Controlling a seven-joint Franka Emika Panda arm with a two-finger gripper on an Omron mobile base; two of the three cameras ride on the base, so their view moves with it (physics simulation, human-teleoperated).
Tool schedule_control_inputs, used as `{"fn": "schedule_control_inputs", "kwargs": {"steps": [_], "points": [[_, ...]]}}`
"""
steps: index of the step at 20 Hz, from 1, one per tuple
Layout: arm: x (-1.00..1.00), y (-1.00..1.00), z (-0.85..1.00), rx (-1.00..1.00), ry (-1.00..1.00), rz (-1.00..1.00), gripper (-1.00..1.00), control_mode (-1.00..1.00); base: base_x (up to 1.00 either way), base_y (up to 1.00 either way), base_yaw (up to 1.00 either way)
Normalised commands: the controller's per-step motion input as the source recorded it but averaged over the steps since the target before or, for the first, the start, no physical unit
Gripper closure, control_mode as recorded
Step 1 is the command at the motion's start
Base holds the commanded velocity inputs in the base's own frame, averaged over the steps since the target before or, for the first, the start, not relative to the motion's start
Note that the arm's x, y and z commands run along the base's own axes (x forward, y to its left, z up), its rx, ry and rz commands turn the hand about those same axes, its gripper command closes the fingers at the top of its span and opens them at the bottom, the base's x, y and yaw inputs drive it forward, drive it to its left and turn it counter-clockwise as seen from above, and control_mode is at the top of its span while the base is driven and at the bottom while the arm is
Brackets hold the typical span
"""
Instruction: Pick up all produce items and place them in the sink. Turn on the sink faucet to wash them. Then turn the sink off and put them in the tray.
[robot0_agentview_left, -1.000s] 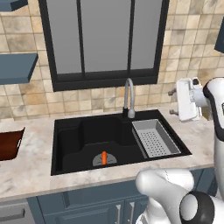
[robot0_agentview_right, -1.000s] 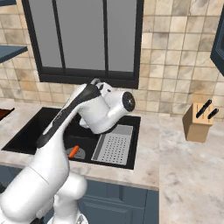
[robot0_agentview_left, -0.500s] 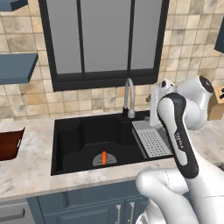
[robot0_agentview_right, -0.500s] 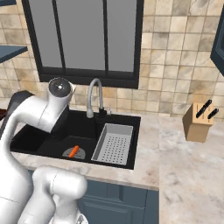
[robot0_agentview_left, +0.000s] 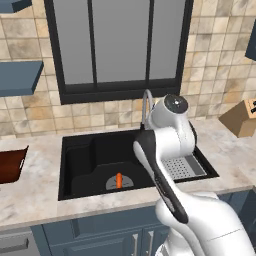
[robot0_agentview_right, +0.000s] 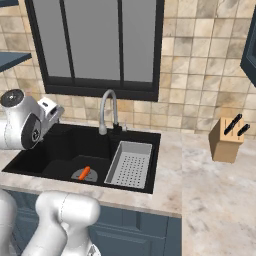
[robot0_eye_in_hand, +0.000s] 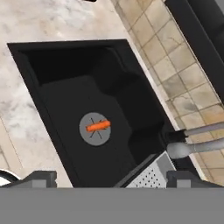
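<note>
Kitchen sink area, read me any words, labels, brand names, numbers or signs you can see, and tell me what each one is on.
None: no readable text, number or sign anywhere in these pictures.
The knife block, faucet, sink, drainer basket, tray and wall tiles are all plain.
The carrot on the drain disc carries no label either.
</note>
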Motion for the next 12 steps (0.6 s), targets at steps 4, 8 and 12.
{"fn": "schedule_control_inputs", "kwargs": {"steps": [4,8,12], "points": [[0.02,0.40,-0.20,-0.11,0.26,-0.40,-1.00,-1.00,0.00,0.00,0.00],[0.01,0.19,-0.32,-0.02,0.26,-0.39,-1.00,-1.00,0.00,0.00,0.00],[0.00,0.08,-0.53,0.09,0.15,-0.35,-1.00,-1.00,0.00,0.00,0.00]]}}
